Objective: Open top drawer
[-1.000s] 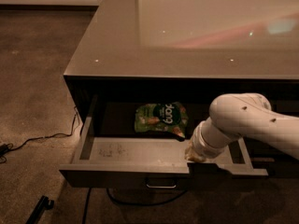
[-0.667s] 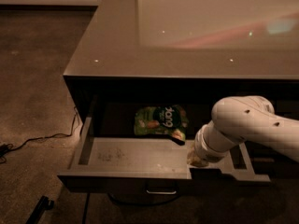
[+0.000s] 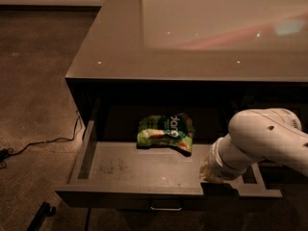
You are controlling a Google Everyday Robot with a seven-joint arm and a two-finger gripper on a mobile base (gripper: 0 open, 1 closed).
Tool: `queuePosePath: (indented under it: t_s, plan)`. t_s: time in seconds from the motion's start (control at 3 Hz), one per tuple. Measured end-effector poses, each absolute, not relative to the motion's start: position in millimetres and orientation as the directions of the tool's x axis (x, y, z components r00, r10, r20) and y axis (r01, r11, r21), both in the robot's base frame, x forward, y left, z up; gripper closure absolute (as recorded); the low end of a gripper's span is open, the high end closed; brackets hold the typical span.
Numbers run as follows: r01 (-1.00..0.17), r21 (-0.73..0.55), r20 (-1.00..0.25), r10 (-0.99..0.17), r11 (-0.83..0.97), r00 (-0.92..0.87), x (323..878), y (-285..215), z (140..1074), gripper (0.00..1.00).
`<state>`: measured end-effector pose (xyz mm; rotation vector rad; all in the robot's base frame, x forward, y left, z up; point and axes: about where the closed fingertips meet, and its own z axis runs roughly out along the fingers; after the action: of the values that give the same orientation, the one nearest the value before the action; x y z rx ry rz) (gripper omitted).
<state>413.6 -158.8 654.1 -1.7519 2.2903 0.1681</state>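
The top drawer (image 3: 120, 170) stands pulled far out from under the counter, its grey scuffed floor showing. Its small loop handle (image 3: 166, 207) is at mid-front on the lower edge. A green snack bag (image 3: 166, 133) lies at the back of the drawer floor. My white arm (image 3: 262, 141) reaches in from the right. My gripper (image 3: 210, 173) is at the arm's lower left end, down at the drawer's front rim, right of the handle. The arm's wrist hides most of it.
The glossy grey counter top (image 3: 192, 37) overhangs the drawer. A black cable (image 3: 43, 143) runs over the brown floor at the left. A dark object (image 3: 41, 214) lies on the floor by the drawer's left front corner.
The drawer has slid further out toward the camera. My arm and gripper have moved with its front rim, down and slightly right.
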Motion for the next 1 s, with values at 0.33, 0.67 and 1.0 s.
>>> queuePosePath:
  t_s: [0.33,0.67,1.0]
  plan:
    - [-0.959,-0.064,-0.264,-0.932,0.275,-0.249,403.9,-161.5,658.7,1.0]
    - [-0.959,-0.064,-0.263,-0.932,0.275,-0.249,403.8,-161.6,658.7,0.81]
    - [-0.959,-0.064,-0.263,-0.932,0.275,-0.249,403.8,-161.6,658.7,0.58]
